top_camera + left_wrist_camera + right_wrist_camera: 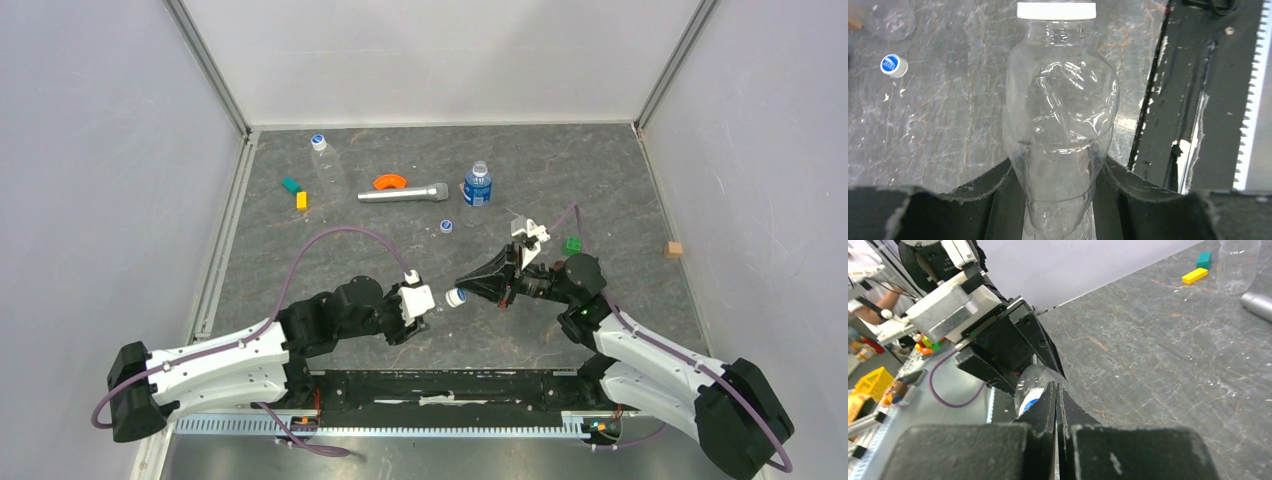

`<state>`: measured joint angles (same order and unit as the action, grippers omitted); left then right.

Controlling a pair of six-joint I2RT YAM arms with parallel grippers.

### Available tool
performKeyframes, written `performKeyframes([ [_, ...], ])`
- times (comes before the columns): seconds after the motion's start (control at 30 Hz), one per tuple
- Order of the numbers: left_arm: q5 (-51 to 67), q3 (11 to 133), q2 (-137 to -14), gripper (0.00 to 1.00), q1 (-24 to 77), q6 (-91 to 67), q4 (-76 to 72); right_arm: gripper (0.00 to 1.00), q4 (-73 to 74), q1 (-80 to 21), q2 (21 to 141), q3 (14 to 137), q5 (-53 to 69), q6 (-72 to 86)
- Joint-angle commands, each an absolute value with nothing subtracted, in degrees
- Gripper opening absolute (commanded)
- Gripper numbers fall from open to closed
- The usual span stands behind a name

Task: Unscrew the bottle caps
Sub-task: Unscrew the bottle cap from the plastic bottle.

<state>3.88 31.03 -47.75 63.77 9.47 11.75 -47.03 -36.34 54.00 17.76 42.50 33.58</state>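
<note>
Progress looks like 1 of 3: a small blue-topped plastic cap (446, 225) lies loose on the grey counter (620, 200). The left gripper (1058, 169) has its jaws clamped on a clear plastic bottle (1060, 110), white cap (1056, 10) on; the right gripper (1056, 390) holds its jaws nearly together beside it.

Orange piece (389, 181) sits beside silver cylinder (403, 193) (lying flat).
</note>
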Motion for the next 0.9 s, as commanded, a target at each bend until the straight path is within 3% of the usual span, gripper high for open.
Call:
performKeyframes([
  [0.0, 8.41, 32.25, -47.77, 0.10, 64.00, 8.54, 4.12, 0.00, -36.53, -36.75, 52.19, 20.96, 44.62, 22.56],
  [0.03, 8.01, 32.30, -47.81, 0.10, 64.01, 8.58, 4.12, 0.10, -35.93, -36.82, 51.74, 21.00, 44.20, 22.27],
  [0.1, 6.71, 32.26, -47.60, 0.10, 64.01, 8.51, 4.28, 0.38, -34.49, -36.82, 50.77, 21.19, 42.28, 22.81],
  [0.13, 5.95, 32.36, -47.45, 0.10, 63.99, 8.57, 4.51, 0.46, -33.93, -36.76, 50.14, 21.11, 40.50, 23.53],
  [0.2, 4.46, 32.50, -47.08, 0.10, 63.99, 8.90, 5.28, 0.54, -32.77, -36.72, 48.72, 20.89, 37.79, 25.09],
  [0.5, 0.23, 33.50, -48.34, 0.11, 64.03, 8.84, 9.19, 0.65, -37.37, -36.74, 43.08, 18.68, 30.42, 37.42],
  [0.87, -0.79, 34.35, -49.46, 0.11, 63.99, 8.90, 8.40, 0.69, -38.37, -37.41, 49.63, 19.90, 37.58, 41.82],
])
